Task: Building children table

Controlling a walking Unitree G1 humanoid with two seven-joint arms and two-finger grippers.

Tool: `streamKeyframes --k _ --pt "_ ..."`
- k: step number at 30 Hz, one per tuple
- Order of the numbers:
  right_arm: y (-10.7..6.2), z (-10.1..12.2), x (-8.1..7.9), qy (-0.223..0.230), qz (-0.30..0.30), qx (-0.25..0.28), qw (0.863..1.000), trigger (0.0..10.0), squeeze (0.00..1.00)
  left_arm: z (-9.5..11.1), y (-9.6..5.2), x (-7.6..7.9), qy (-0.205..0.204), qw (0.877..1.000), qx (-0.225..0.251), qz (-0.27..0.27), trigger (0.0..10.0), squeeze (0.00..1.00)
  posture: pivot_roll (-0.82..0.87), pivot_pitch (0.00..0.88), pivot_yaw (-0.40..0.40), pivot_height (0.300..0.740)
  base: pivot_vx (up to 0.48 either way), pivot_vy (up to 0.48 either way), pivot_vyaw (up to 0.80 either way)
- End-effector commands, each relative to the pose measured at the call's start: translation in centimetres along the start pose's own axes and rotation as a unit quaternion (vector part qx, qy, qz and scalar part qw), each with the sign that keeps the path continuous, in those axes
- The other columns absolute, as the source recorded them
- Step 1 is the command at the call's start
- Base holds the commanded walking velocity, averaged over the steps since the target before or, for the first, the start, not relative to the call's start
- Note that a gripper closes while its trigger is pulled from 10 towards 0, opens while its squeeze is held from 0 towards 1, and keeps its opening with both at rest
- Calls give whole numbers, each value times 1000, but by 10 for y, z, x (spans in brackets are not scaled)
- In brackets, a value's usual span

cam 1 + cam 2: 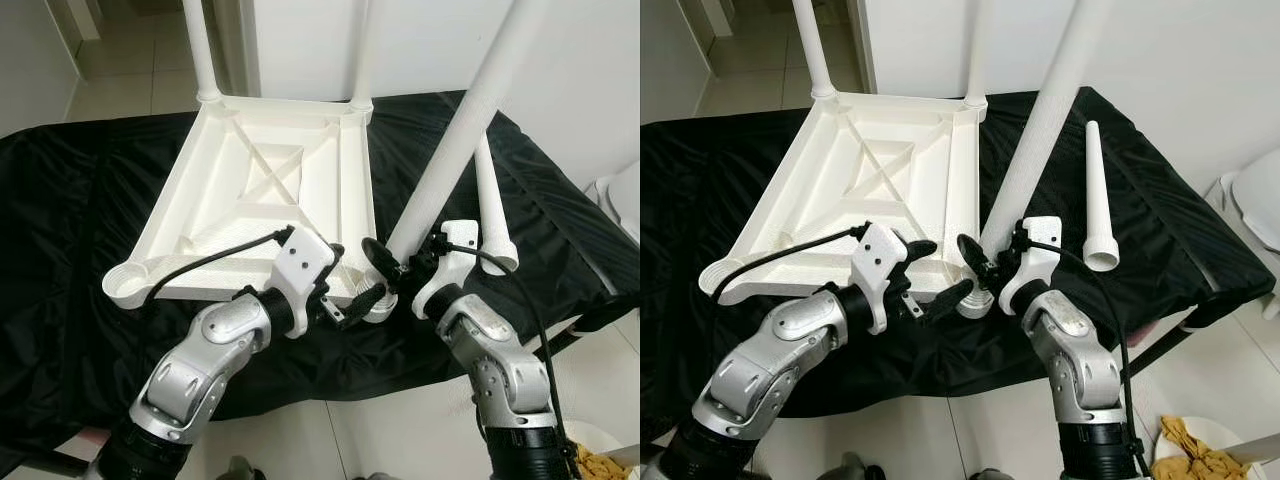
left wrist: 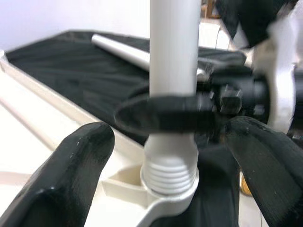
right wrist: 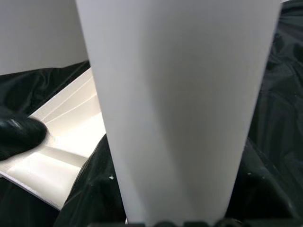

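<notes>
Silver-jointed forearms fill the foreground, both reaching to the near corner of the upturned white plastic tabletop lying on a black cloth. The right gripper is clamped around the lower end of a long, tapering white leg, which stands tilted in the near right corner socket; the left wrist view shows its ridged threads only partly sunk into the collar. The left gripper hovers just beside that socket with its fingers spread wide, holding nothing.

My judgement: the leg leans, so turning it now could cross the threads and jam it, or pop it out of the socket. The smooth, glossy tube could also slip in the black fingers, and the light tabletop may slide on the slick cloth if it isn't braced.

Two legs already stand in the far corners. A spare leg lies on the cloth to the right. The tabletop's underside is ribbed, with diagonal braces and round corner sockets.
</notes>
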State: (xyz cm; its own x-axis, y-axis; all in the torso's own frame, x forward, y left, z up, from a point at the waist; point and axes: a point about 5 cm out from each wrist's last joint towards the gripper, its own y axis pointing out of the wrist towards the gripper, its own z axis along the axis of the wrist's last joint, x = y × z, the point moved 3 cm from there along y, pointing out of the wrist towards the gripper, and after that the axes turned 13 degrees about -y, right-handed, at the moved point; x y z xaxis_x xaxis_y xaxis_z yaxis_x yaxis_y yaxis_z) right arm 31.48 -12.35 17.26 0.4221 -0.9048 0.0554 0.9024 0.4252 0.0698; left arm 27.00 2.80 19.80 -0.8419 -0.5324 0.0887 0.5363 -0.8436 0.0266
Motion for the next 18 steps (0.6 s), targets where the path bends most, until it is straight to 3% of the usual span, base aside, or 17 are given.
streamKeyframes --k 1,4,11,18 --pt "-3 -19 2 18 -10 -35 999 10000 0 0 -1 3 0 1000 -7 -17 10000 0 -83 76 -10 740 0 0 0" --pt "-2 -25 0 13 -6 -43 999 10000 0 3 0 4 1 1000 -5 -18 10000 0 -81 76 -9 740 0 0 0" --pt "2 -27 -15 -58 32 -43 997 10000 0 10 -1 4 4 1000 4 -12 10000 0 -71 80 -20 740 0 0 0" --pt "-4 -31 -20 -52 46 -46 997 10000 0 14 -4 3 1 1000 10 -2 10000 0 -64 87 -26 740 0 0 0"
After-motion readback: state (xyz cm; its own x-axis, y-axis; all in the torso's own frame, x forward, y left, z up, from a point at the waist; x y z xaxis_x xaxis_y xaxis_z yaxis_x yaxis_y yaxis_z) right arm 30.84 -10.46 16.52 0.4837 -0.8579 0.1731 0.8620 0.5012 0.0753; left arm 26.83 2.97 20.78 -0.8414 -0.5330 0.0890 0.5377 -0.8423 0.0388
